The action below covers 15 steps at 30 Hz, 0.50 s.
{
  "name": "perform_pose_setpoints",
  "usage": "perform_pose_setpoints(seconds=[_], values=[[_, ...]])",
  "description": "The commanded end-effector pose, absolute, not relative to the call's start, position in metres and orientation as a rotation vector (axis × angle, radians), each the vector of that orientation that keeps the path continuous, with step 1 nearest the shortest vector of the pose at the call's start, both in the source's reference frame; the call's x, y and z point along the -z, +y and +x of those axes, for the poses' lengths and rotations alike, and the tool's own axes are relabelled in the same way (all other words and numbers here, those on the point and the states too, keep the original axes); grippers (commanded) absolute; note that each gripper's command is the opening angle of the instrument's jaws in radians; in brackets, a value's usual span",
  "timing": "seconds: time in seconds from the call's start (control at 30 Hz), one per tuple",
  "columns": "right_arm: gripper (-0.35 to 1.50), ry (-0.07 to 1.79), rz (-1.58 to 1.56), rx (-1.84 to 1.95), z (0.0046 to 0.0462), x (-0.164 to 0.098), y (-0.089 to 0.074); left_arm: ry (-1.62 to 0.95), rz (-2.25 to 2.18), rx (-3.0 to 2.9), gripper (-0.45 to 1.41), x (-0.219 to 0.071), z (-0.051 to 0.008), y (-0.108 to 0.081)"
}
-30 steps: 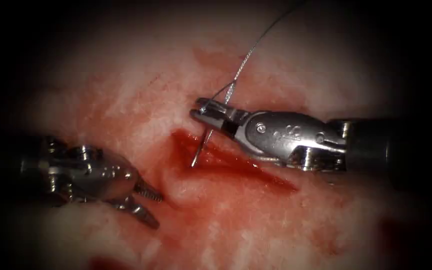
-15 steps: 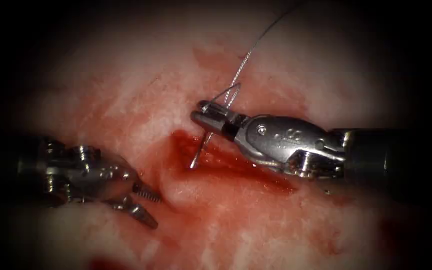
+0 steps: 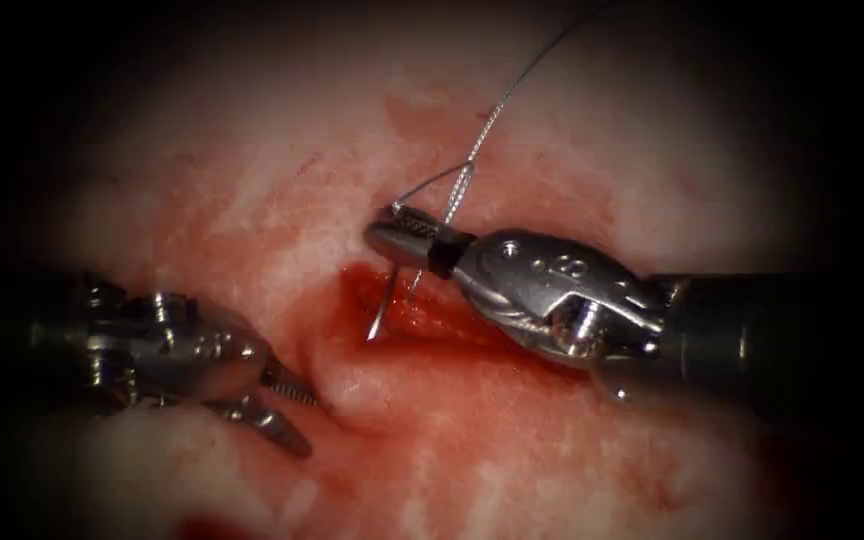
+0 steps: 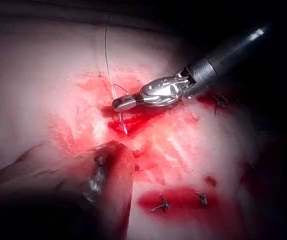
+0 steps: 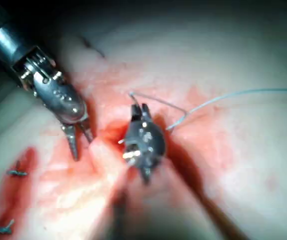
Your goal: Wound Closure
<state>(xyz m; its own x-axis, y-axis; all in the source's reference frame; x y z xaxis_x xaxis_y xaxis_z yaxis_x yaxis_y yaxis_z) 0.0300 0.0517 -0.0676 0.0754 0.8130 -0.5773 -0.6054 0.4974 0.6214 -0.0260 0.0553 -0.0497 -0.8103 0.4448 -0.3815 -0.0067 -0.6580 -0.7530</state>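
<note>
Red-stained tissue (image 3: pixel 512 450) lies under both tools: my right claw (image 3: pixel 402 232) pinches the needle (image 3: pixel 384 305) near its thread (image 3: pixel 512 92) end, point down in the cut (image 3: pixel 432 320); my left claw (image 3: pixel 287 405), spread and empty, waits left of it, so I judge the bite comes next.

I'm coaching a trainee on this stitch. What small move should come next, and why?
Probably rotate the right tool so the needle bites the cut's left edge. Its jaws are shut on the needle near the thread end, and the tip hangs in the cut, apparently not yet in the tissue. The left tool waits open, holding nothing.
</note>
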Motion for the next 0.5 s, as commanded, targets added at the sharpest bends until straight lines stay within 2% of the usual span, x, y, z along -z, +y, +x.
perform_pose_setpoints(seconds=[0.03, 0.37, 0.5], values=[[-0.35, 1.044, 0.249, -1.083, 0.0307, 0.0673, 0.0515, -1.141, -0.811, -2.518, 0.07, 0.0491, -0.0265, 0.0546], [-0.35, 1.011, 0.307, -1.089, 0.0313, 0.0668, 0.0500, -1.141, -0.811, -2.518, 0.07, 0.0490, -0.0264, 0.0546], [-0.35, 0.998, 0.393, -1.200, 0.0312, 0.0670, 0.0494, -1.141, -0.811, -2.518, 0.07, 0.0490, -0.0264, 0.0547]])
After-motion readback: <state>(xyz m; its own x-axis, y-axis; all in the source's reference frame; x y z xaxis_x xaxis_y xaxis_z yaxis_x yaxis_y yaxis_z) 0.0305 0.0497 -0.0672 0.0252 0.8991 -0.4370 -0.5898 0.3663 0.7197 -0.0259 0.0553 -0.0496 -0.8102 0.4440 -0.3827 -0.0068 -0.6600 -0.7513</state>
